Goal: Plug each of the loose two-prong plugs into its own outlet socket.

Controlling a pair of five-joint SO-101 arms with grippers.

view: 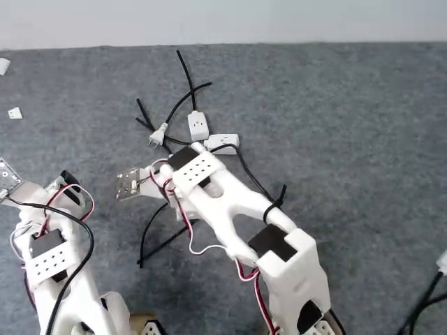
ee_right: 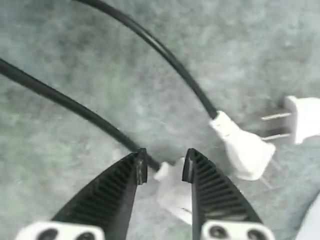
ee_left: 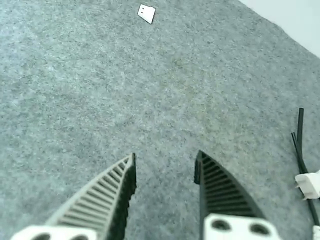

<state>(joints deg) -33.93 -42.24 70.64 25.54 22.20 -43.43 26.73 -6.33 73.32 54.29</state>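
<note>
My right pincer (ee_right: 165,162) hangs low over the grey carpet (ee_right: 50,170). Its jaws are parted narrowly on either side of a white two-prong plug (ee_right: 172,192) on its black cable (ee_right: 70,103), and I cannot tell whether they press it yet. I judge this the grasping step. Next I must close firmly, lift, and line the prongs up with the outlet socket (view: 198,125) nearby. My left pincer (ee_left: 165,167) is spread wide, holding nothing.

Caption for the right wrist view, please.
Right pincer, open, straddling a white plug on its black cord, with two more white two-prong plugs lying beside it on grey carpet.
</note>
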